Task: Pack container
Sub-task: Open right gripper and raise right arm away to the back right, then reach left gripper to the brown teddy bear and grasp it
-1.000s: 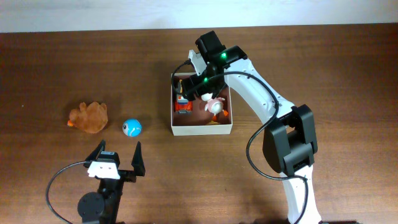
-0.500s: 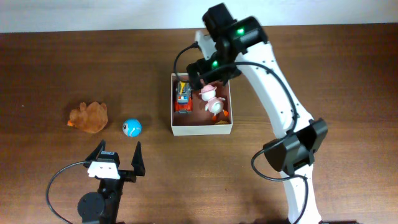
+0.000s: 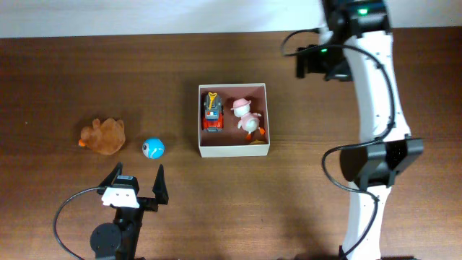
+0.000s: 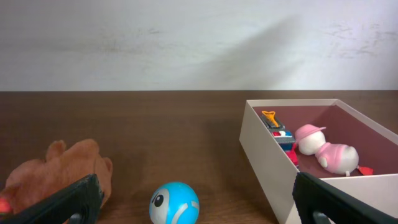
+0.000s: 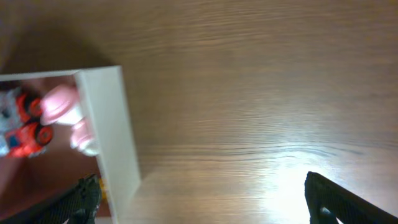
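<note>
Nearest, the left claw (image 3: 137,182) sits spread and empty. Just ahead, the blue ball (image 3: 152,149) and brown plush (image 3: 103,136) lie unpacked on the tabletop (image 3: 58,87); one likely needs grasping next. Centrally, the container (image 3: 233,150) holds a red truck (image 3: 211,113) and pink toy (image 3: 247,119). Farthest, the right claw (image 5: 202,186) hangs spread, empty.
</note>
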`<act>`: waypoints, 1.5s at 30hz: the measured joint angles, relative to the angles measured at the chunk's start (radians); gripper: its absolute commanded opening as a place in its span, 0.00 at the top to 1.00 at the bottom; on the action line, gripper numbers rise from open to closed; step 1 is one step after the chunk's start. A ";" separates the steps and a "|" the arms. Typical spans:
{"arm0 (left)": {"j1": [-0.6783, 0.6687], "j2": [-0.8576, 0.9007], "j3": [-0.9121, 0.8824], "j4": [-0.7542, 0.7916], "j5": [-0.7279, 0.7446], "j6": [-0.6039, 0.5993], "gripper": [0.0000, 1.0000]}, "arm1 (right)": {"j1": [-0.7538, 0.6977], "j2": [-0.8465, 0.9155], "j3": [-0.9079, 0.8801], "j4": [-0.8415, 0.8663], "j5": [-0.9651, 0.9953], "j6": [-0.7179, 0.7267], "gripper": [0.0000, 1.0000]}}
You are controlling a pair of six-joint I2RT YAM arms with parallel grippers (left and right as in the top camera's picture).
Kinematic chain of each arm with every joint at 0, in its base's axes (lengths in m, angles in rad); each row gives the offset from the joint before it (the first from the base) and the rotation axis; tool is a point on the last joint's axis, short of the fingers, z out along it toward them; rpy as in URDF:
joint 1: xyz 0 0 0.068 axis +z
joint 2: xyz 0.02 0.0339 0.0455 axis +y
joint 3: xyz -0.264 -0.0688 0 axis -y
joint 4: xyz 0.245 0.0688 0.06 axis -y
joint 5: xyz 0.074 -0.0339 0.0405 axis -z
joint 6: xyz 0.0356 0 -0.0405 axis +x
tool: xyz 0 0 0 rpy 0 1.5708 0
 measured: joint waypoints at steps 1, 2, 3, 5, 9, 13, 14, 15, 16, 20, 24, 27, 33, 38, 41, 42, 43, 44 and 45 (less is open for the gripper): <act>0.000 0.000 0.000 0.000 0.000 0.000 0.01 | -0.018 0.000 0.000 0.000 0.000 0.002 0.01; 0.000 0.000 0.000 0.000 0.000 0.000 0.00 | -0.039 0.000 -0.002 0.000 0.003 0.003 0.01; 0.000 0.000 0.000 0.000 0.000 0.000 0.01 | -0.059 0.000 -0.005 0.000 0.002 0.003 0.01; 0.000 0.000 0.000 0.000 0.000 0.000 0.00 | -0.093 0.000 -0.013 0.000 0.001 0.004 0.01; 0.000 0.000 0.000 0.000 0.000 0.000 0.01 | -0.142 0.000 -0.043 0.000 -0.010 0.005 0.01; 0.000 0.000 0.000 0.000 -0.018 0.000 0.00 | -0.145 0.000 -0.069 0.000 -0.017 0.004 0.01; 0.000 0.000 0.000 0.000 -0.029 0.000 0.00 | -0.144 0.000 -0.071 0.000 -0.017 0.005 0.01; 0.000 0.000 0.000 0.000 -0.040 0.000 0.00 | -0.144 0.000 -0.071 0.000 -0.017 0.005 0.01; 0.000 0.000 0.000 0.000 -0.044 0.000 0.00 | -0.143 0.000 -0.071 0.000 -0.017 0.004 0.01; 0.002 0.000 0.006 -0.016 0.008 -0.001 0.01 | -0.143 0.000 -0.071 0.000 -0.017 0.005 0.01; 0.002 0.060 0.104 -0.162 0.026 -0.005 0.01 | -0.143 0.000 -0.072 0.000 -0.018 0.005 0.01; 0.002 0.209 0.263 -0.254 -0.017 -0.004 0.00 | -0.143 0.000 -0.073 0.001 -0.020 0.005 0.01; 0.002 0.607 0.678 -0.444 -0.058 0.015 0.00 | -0.143 0.000 -0.074 0.041 -0.021 0.005 0.01; 0.002 0.935 0.956 -0.649 -0.057 0.023 0.00 | -0.143 0.000 -0.074 0.062 -0.019 0.004 0.01; 0.002 1.062 1.003 -0.656 -0.053 0.023 0.01 | -0.146 0.000 -0.074 0.058 -0.005 -0.010 0.01; 0.002 1.093 1.005 -0.662 -0.052 0.023 0.00 | -0.150 0.000 -0.074 0.048 -0.005 -0.016 0.01; 0.002 1.122 1.005 -0.668 -0.052 0.023 0.00 | -0.155 0.000 -0.074 0.045 -0.008 -0.021 0.01; 0.002 1.160 1.005 -0.670 -0.052 0.023 0.00 | -0.167 0.000 -0.074 0.039 -0.025 -0.026 0.01; 0.002 1.180 1.005 -0.669 -0.052 0.023 0.00 | -0.180 0.000 -0.074 0.035 -0.042 -0.028 0.01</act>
